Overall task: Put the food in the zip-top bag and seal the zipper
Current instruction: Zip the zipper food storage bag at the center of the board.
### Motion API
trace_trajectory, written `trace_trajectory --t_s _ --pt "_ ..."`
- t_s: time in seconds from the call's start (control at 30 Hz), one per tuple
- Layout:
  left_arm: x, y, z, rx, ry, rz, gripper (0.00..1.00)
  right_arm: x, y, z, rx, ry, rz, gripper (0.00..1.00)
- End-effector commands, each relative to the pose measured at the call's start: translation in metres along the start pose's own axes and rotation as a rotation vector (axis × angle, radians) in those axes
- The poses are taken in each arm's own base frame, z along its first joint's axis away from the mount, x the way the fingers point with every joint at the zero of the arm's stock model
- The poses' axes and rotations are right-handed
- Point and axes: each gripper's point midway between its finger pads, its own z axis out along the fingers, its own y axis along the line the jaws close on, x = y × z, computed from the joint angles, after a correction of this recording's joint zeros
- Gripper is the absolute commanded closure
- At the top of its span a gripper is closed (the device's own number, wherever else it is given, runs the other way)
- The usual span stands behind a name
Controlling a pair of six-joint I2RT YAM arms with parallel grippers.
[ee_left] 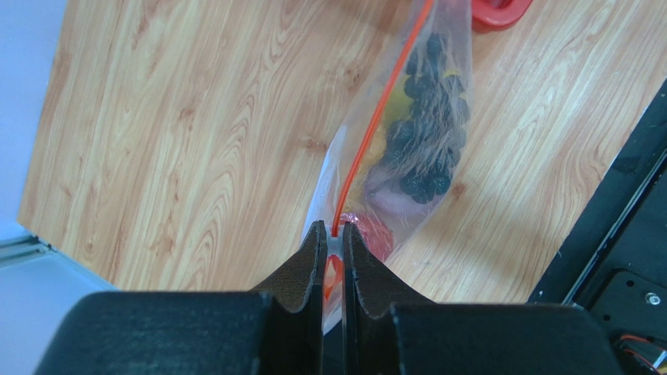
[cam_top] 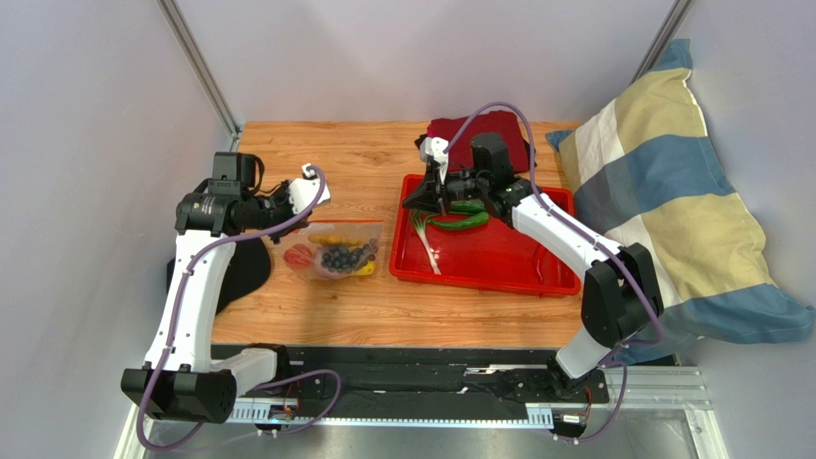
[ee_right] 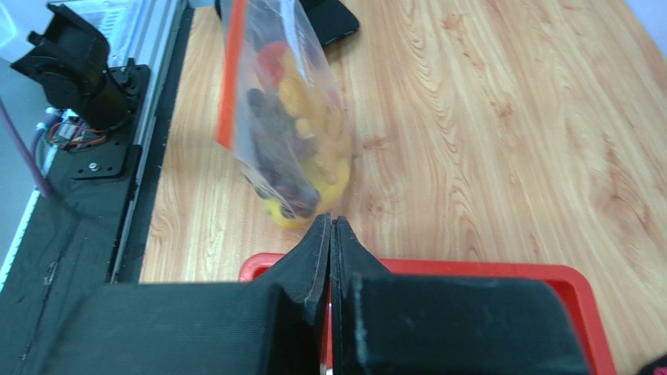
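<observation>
The clear zip-top bag [cam_top: 335, 251] hangs above the wooden table left of the red tray, with the food inside: a dark grape bunch [cam_top: 337, 256], a red piece [cam_top: 300, 254] and yellow pieces [cam_top: 364, 270]. My left gripper [cam_top: 295, 218] is shut on the bag's left end, right at the red zipper [ee_left: 376, 117], in the left wrist view [ee_left: 334, 234]. The grapes [ee_left: 427, 133] show through the plastic. My right gripper [cam_top: 410, 203] is shut and empty over the tray's far left corner. In the right wrist view [ee_right: 329, 223] it faces the bag [ee_right: 290, 117].
The red tray [cam_top: 498, 268] holds a green vegetable [cam_top: 466, 215] and a spring onion [cam_top: 426, 244]. A dark red cloth [cam_top: 479, 134] lies behind it. A striped pillow [cam_top: 670, 201] fills the right side. A black pad [cam_top: 244, 273] lies at the left.
</observation>
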Motion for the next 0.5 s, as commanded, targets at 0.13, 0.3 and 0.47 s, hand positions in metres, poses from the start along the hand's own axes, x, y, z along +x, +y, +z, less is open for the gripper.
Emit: trace_trajectory --t_s 0.13,0.3,0.47 --pt "-0.011 -0.002 -0.011 0.016 -0.052 -0.028 1.0 -0.035 -0.005 -0.002 -0.027 -0.038 -0.063 0.82" --pt "-0.033 -0.007 -0.006 0.068 -0.121 -0.085 1.0 -0.076 0.017 0.013 -0.076 -0.077 -0.087 0.18" --pt "-0.049 -0.012 0.003 0.11 -0.171 -0.122 1.0 -0.091 0.051 0.039 -0.174 -0.082 -0.126 0.02"
